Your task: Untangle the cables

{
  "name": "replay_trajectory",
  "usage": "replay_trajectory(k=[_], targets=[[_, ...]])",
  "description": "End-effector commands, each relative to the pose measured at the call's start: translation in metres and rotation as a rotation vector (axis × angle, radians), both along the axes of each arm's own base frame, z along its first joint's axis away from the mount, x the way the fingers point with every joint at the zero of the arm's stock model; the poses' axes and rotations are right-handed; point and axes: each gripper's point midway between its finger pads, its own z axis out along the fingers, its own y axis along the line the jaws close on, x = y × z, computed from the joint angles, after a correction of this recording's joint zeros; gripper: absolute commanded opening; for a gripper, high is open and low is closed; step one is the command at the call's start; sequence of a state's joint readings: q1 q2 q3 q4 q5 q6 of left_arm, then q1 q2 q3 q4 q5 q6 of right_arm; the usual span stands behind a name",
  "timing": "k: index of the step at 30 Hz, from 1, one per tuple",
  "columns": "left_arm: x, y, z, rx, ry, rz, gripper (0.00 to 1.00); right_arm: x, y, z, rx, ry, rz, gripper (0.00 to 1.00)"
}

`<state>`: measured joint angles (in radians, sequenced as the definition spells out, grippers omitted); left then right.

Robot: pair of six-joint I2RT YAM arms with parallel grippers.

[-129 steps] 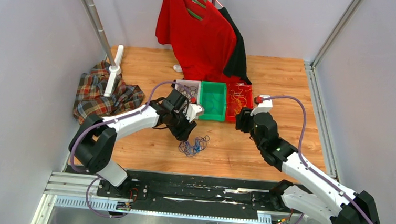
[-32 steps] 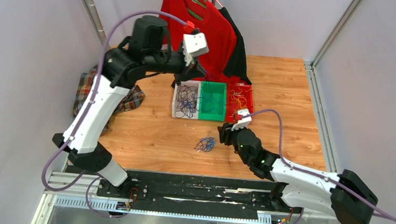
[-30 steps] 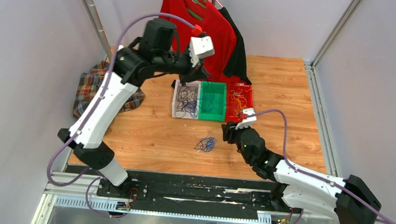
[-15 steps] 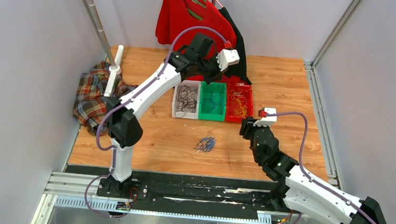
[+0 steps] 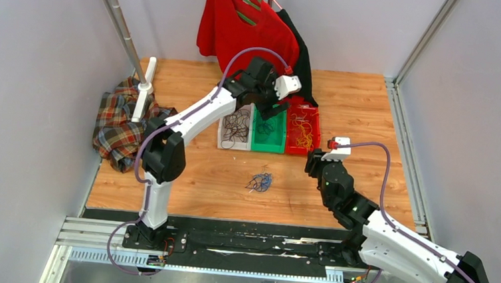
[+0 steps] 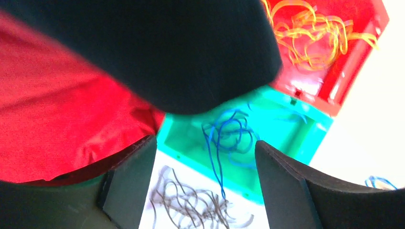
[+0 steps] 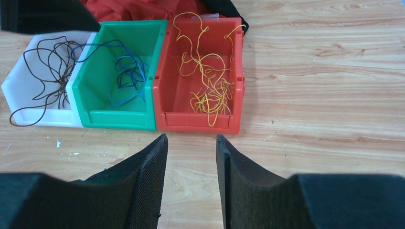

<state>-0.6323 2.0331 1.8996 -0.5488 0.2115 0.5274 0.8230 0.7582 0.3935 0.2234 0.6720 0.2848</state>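
Note:
A small tangle of blue and black cables (image 5: 258, 181) lies on the wooden table in front of the bins. Black cables (image 7: 47, 71) lie in the white bin (image 5: 222, 143), blue cables (image 7: 125, 76) in the green bin (image 5: 266, 150), yellow cables (image 7: 210, 86) in the red bin (image 5: 300, 150). My left gripper (image 5: 272, 110) hangs open and empty above the green bin; in the left wrist view (image 6: 205, 143) a blue strand (image 6: 221, 183) trails over the rim towards the black cables (image 6: 191, 207). My right gripper (image 7: 190, 143) is open and empty, well above bare table in front of the red bin (image 7: 200, 121).
A red shirt and a black garment (image 5: 255, 35) hang at the back, just behind the bins. A plaid cloth (image 5: 126, 123) and a white pole base (image 5: 145, 84) lie at the left. Metal frame posts stand at the back corners.
My left arm swung from the table tangle up and over to the bins and came down over the green bin; blue cable now lies there. My right gripper drew back right from the tangle.

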Motion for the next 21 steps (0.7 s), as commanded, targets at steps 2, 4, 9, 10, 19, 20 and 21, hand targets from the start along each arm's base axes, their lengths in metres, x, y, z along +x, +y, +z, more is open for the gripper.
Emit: replay_trajectory(k=[2, 4, 9, 10, 19, 20, 21], targets=[[-0.047, 0.024, 0.027, -0.033, 0.05, -0.001, 0.84, 0.001, -0.004, 0.013, 0.007, -0.02, -0.003, 0.41], [-0.077, 0.032, 0.017, -0.036, 0.145, -0.023, 0.86, 0.0, -0.003, 0.015, 0.013, -0.023, 0.003, 0.41], [-0.143, 0.048, -0.023, -0.046, 0.373, -0.072, 0.85, 0.0, 0.001, 0.014, 0.026, -0.014, 0.022, 0.4], [-0.154, 0.048, -0.03, -0.052, 0.411, -0.091, 0.84, -0.001, 0.002, 0.013, 0.029, -0.01, 0.026, 0.4], [-0.218, 0.041, -0.074, -0.033, 0.632, -0.193, 0.75, -0.003, 0.011, 0.003, 0.04, 0.03, 0.065, 0.38], [-0.224, 0.044, -0.081, -0.02, 0.65, -0.195, 0.75, -0.003, 0.012, 0.002, 0.041, 0.032, 0.069, 0.38], [-0.227, 0.047, -0.086, -0.011, 0.657, -0.199, 0.75, -0.003, 0.013, 0.001, 0.041, 0.036, 0.072, 0.37]])
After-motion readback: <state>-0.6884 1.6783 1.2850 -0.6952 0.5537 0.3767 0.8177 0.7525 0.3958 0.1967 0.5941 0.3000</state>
